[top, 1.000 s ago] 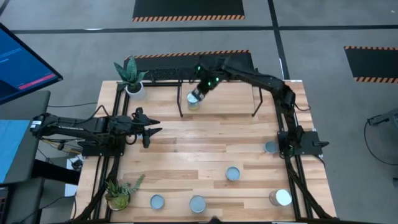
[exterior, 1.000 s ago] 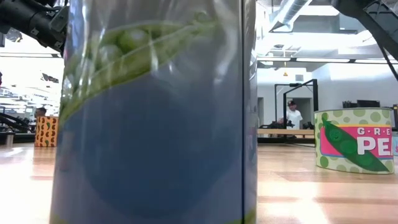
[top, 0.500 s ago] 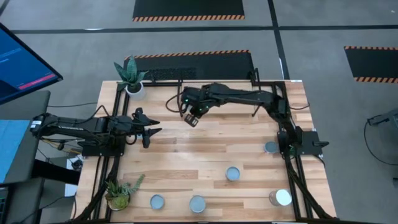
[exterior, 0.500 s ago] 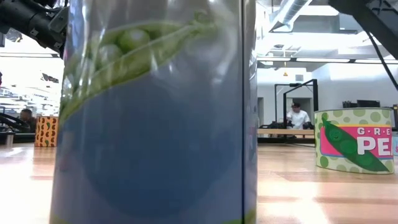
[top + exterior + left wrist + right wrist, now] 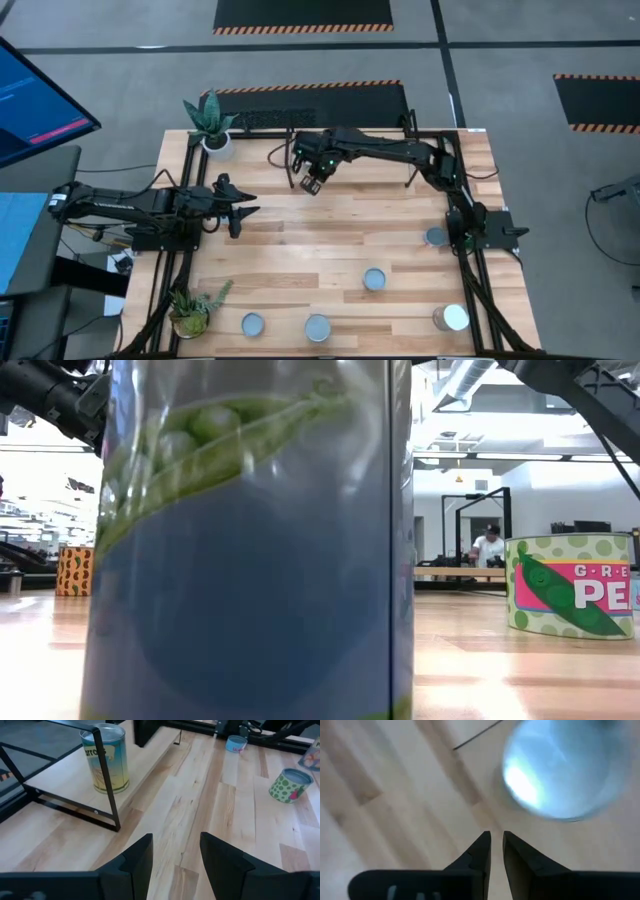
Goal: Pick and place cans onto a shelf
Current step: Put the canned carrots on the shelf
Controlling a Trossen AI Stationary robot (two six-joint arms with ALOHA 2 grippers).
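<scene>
Even, bright overhead light; soft shadows on the worktop [image 5: 330,240]. Low view: the nearest can [image 5: 250,540] is badly defocused. Right wrist view motion-blurred, glare at 2 o'clock.

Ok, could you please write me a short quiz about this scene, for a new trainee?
1. True or false: the right gripper holds a can.
2. In the high view, how many cans are on the table, off the shelf?
3. The yellow-labelled can stands: A) on the shelf, B) on the table, C) on top of another can.

Key: 1. False, its fingers are nearly together with nothing between them. 2. Five. 3. A.
</scene>
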